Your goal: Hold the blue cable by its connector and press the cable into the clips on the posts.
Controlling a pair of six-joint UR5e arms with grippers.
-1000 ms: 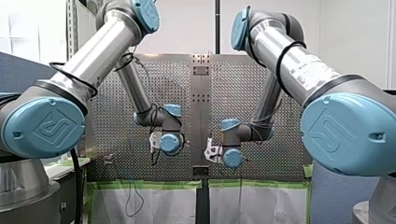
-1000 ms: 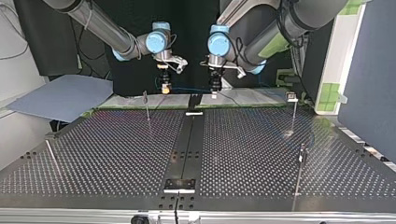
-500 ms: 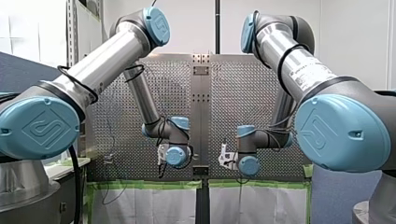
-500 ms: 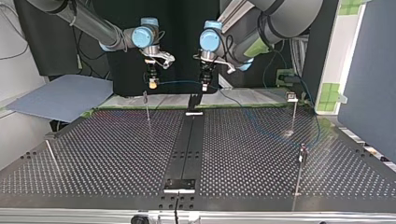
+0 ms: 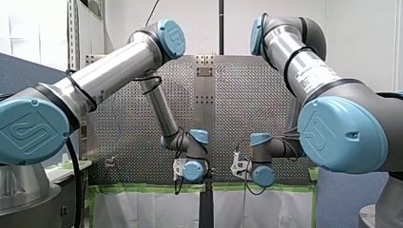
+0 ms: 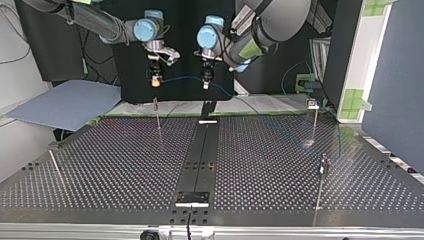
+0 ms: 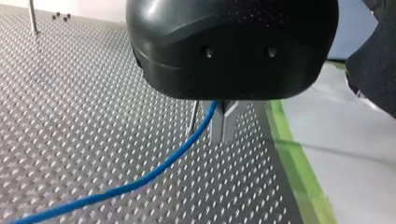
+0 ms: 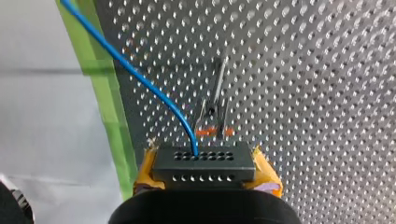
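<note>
Lifted toward 9 o'clock: right gripper [image 6: 156, 81] clamped on connector [image 8: 203, 163], left gripper [image 6: 205, 81] pinching cable [image 7: 159, 168]; post [image 6: 157, 114] beneath, unclipped.

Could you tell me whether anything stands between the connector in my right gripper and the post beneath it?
Nothing visible does: the connector hangs in my right gripper above the post, open air between; the blue cable trails aside.

- perforated table [image 7: 70, 116]: bare metal, dimpled, bright sheen
- blue cable [image 7: 163, 165]: smooth plastic-looking jacket, slight gloss
- connector [image 8: 203, 164]: matt black plastic, holed face
- my left gripper [image 7: 223, 135]: glossy black housing, dull grey metal fingers
- green tape [image 7: 296, 163]: matt
</note>
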